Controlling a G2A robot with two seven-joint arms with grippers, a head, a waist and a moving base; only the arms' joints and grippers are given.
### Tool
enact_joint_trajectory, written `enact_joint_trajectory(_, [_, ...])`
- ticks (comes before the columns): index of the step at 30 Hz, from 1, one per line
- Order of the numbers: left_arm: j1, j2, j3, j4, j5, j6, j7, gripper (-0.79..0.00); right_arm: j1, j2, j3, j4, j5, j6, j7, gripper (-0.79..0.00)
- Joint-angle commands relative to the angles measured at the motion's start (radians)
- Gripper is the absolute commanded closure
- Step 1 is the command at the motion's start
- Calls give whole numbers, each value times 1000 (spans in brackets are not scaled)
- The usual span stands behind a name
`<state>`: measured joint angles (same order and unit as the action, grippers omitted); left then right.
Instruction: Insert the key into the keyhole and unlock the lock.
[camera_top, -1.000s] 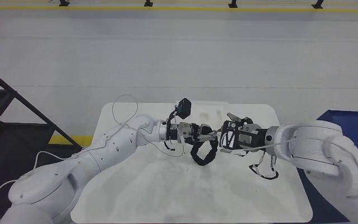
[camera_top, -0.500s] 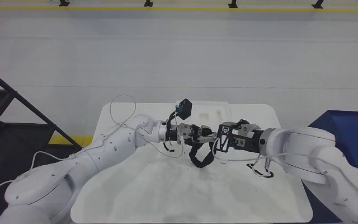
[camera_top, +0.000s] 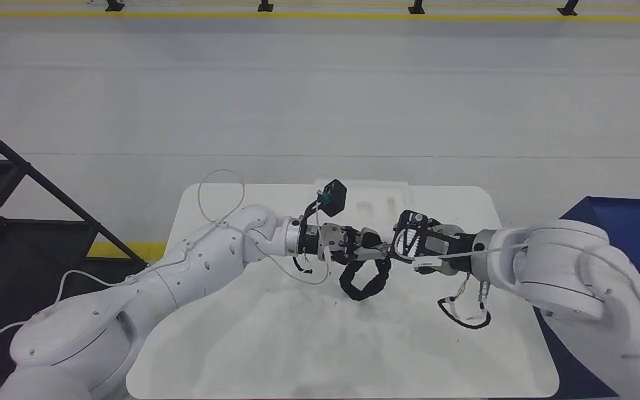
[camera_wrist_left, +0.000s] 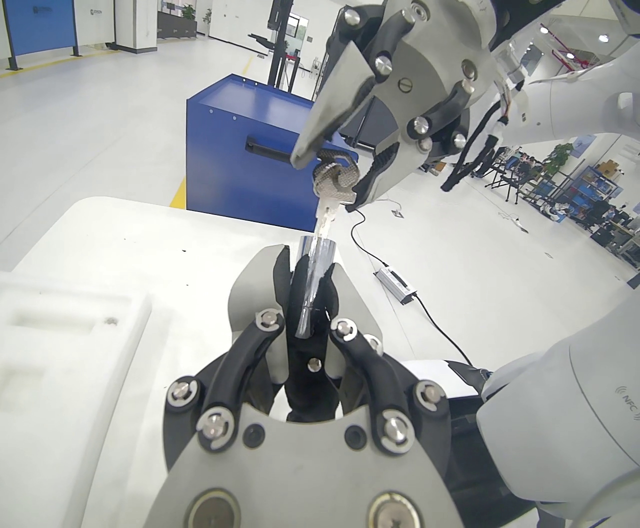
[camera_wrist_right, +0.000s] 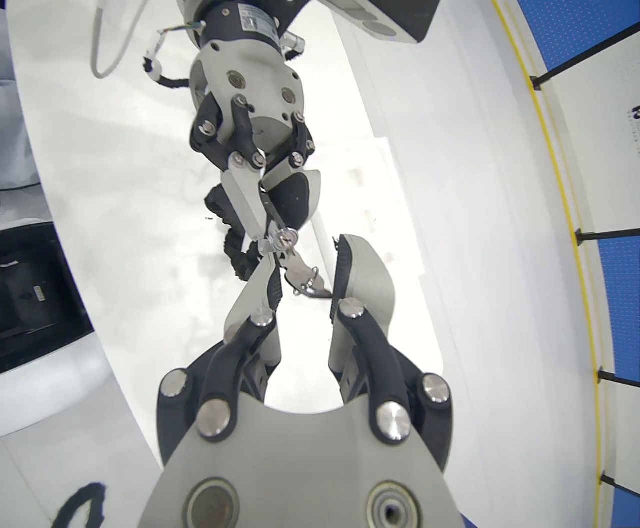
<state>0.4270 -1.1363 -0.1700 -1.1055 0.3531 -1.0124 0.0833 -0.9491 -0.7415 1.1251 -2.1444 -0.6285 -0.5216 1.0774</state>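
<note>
My left gripper is shut on the lock, a silver cylinder whose black cable loop hangs down to the table. Facing it, my right gripper is part open around the silver key's head with its ring, not gripping it. The key's blade is in the keyhole at the cylinder's end. In the right wrist view the lock's end face still shows, just beyond the key. In the top view the left gripper and the right gripper meet above the table's middle.
Everything hangs over a white table. A white foam tray lies at its far edge, behind the grippers. A blue cabinet stands off the table on the right arm's side. A black cable loop hangs under the right arm.
The right wrist has turned and its gripper has drawn closer to the lock's end. The left arm and the lock have hardly moved.
</note>
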Motion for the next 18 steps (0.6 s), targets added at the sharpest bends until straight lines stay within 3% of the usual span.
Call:
enact_joint_trajectory(1, [-2,-1,0,1,9,0,5,0,4,0,8,8,52,12,11,0])
enact_joint_trajectory(18, [-2,-10,0,-1,139,0,116,0,36,-9,16,77,254,179,37,0])
